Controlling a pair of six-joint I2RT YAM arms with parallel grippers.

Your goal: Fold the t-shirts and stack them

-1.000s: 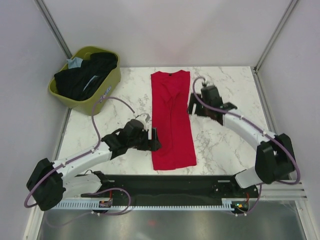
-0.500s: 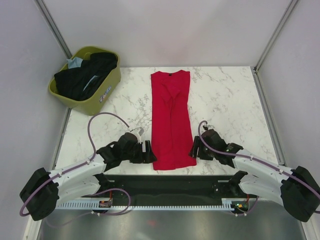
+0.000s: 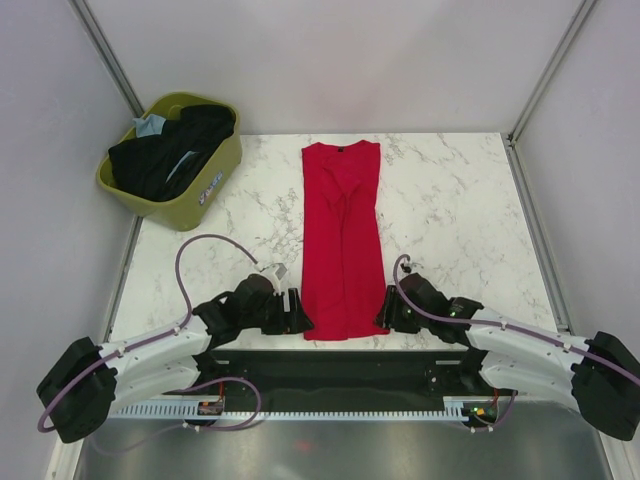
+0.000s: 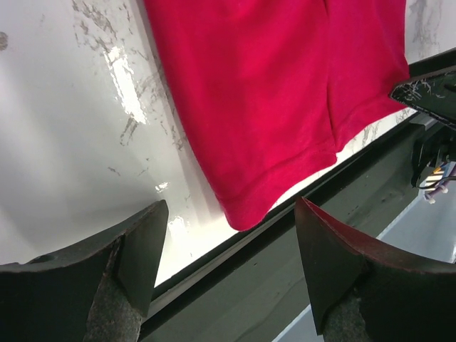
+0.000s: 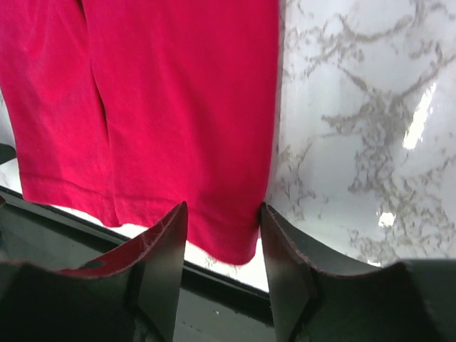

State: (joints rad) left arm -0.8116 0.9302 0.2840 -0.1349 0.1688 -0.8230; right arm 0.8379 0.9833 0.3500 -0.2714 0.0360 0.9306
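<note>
Shows one red t-shirt (image 3: 342, 240) lying flat down the middle of the worktop (image 3: 450, 200), already narrowed into a long strip, collar at 12 o'clock, hem at 6 o'clock by the near edge. Leaves the crosswise folds to do, by the look of it, and no stack begun. Finds the left tool (image 3: 298, 312) at the hem's 7 o'clock corner, jaws apart and holding nothing; finds the right tool (image 3: 385, 312) at the 5 o'clock corner, jaws apart too but narrower, straddling the cloth's corner without a visible pinch. Puts the rest at 10 o'clock in one green basket (image 3: 215, 178): black shirts (image 3: 165, 158) in a heap, number impossible to tell, plus one light blue shirt (image 3: 150, 126). Counted: one red t-shirt out, one green basket, two tools.
</note>
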